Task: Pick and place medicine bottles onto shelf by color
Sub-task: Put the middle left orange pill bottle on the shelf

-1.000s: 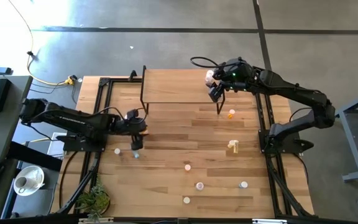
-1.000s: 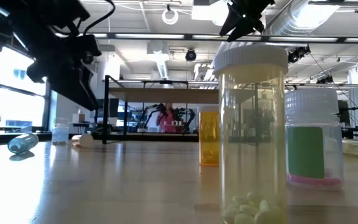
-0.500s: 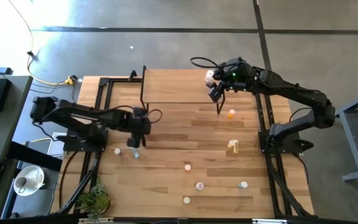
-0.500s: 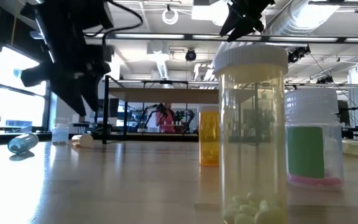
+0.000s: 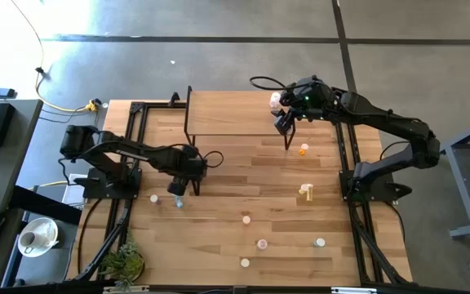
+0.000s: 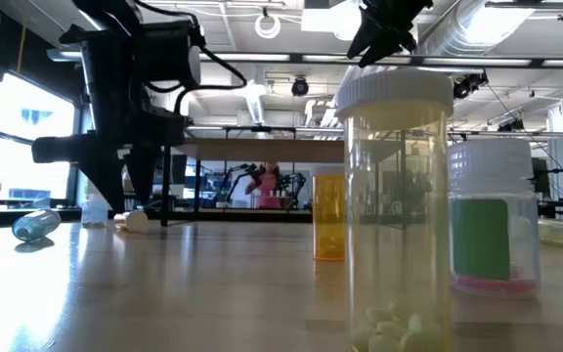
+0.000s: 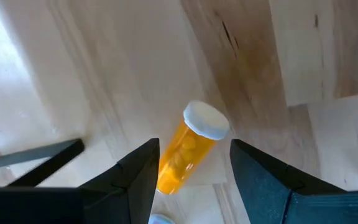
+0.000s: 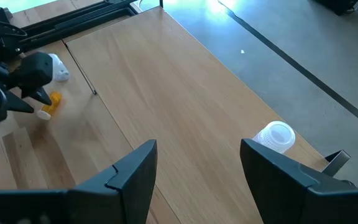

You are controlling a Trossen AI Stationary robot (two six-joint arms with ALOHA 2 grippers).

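The medicine bottles (image 5: 261,242) stand and lie scattered over the pale plank counter (image 5: 219,237), most of them toward its near half: a few white-capped ones near the front edge, an orange one (image 5: 303,149) just past the shelf's leg, a yellowish one (image 5: 305,192) at mid-right, and one pinkish-white bottle (image 5: 275,100) already up on the shelf (image 5: 227,113), at its right end. The shelf sits at the counter's far edge, a light wood top on thin black legs.

The left tool (image 7: 191,163) hangs low over the counter's left part with its fingers spread, released, an orange bottle (image 7: 191,146) lying on its side on the planks between them (whether they touch it cannot be told). The right tool (image 8: 197,163) hovers over the shelf's right end, fingers wide apart and holding nothing.

Black rails (image 5: 129,147) frame the counter on both sides. Around it is a grey concrete floor (image 5: 219,49); a small potted plant (image 5: 123,263) sits at the front left corner. From counter height, a bright workshop shows behind, with ceiling ducts (image 6: 516,24), strip lights and large windows (image 6: 27,137).
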